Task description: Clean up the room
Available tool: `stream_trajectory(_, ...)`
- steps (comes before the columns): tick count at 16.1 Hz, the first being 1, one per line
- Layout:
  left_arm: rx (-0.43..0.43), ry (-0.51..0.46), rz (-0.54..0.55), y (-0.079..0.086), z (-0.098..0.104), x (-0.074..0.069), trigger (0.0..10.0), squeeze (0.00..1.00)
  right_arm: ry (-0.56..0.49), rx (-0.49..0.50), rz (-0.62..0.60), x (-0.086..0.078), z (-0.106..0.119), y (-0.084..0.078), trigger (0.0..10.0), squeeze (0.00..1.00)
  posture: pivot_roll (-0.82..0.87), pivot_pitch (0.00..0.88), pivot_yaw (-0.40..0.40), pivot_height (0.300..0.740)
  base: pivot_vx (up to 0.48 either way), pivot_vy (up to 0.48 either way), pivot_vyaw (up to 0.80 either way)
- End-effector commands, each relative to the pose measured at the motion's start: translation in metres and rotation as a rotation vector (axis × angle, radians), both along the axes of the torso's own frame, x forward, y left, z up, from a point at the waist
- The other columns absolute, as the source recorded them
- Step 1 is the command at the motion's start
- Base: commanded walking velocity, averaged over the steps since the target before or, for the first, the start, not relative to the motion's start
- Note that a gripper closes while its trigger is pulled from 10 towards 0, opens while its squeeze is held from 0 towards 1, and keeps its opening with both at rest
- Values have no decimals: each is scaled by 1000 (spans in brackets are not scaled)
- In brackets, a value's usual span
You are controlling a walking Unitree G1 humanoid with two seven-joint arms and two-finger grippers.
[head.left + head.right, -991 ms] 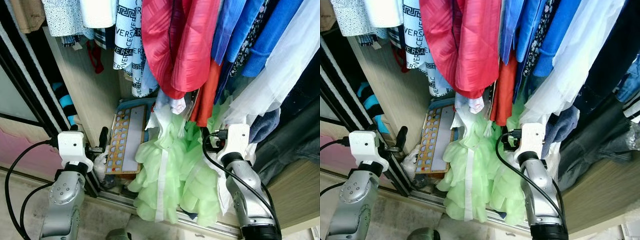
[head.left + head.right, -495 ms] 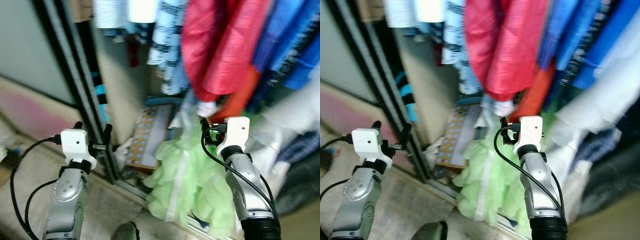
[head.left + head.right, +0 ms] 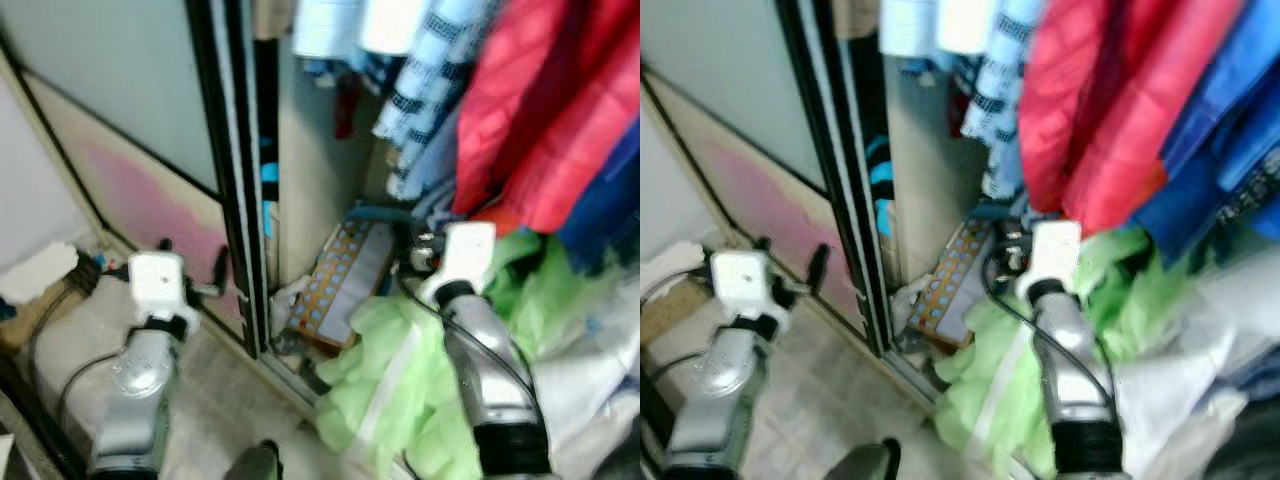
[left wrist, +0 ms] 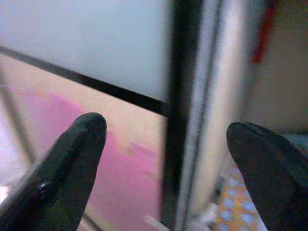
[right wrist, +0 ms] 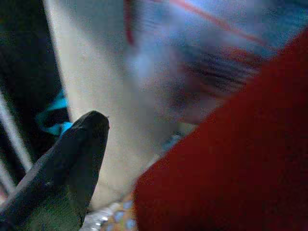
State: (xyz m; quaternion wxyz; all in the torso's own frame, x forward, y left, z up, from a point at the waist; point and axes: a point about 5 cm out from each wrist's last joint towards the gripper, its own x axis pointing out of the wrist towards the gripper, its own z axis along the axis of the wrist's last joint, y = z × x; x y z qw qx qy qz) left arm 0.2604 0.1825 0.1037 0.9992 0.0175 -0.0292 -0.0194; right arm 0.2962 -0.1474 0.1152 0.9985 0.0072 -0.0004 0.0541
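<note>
The left gripper [image 4: 163, 163] has its fingers [image 4: 72, 163] spread wide apart with nothing between them, raised just in front of the black wardrobe door frame [image 3: 235, 180]. Between the tips, the wrist camera looks at that frame, with the frosted door panel [image 3: 120, 80] and its pink lower part to one side. The right gripper [image 3: 420, 250] is raised beyond the door frame, inside the wardrobe; one finger [image 5: 72, 168] can be made out and a red garment [image 3: 530, 110] covers the rest, so I cannot tell whether it is open or closed. Both head views are blurred. Past the door frame hang the red garment and a white and dark patterned one [image 3: 425, 100]. Below them, a light green ruffled garment [image 3: 400, 370] spills over the wardrobe's floor edge, just beside an orange board with round holes [image 3: 345, 285] that leans near the foot of the door frame.
</note>
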Motion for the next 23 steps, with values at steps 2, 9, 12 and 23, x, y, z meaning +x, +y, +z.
stream_trajectory(2, -5, 13, 15, -1, -2, 0, 10000, 0, 16, -2, -3, 1, -2, -2, 10000, 0, 121, 0, -47, 740, 0, 0, 800)
stream_trajectory(9, -9, 38, -2, -8, -8, -1, 10000, 0, 95, 24, 31, -4, -15, 0, 10000, 0, 110, 0, -45, 740, 0, 0, 800)
stream_trajectory(12, -11, 43, 2, -8, -9, 0, 10000, 0, 87, 13, 38, -5, -15, 0, 10000, 0, 110, 0, -44, 740, 0, 0, 800)
stream_trajectory(23, 6, 84, 14, -8, -14, 0, 10000, 0, 77, 16, 83, 0, -11, 7, 10000, 0, 116, 0, -47, 740, 0, 0, 800)
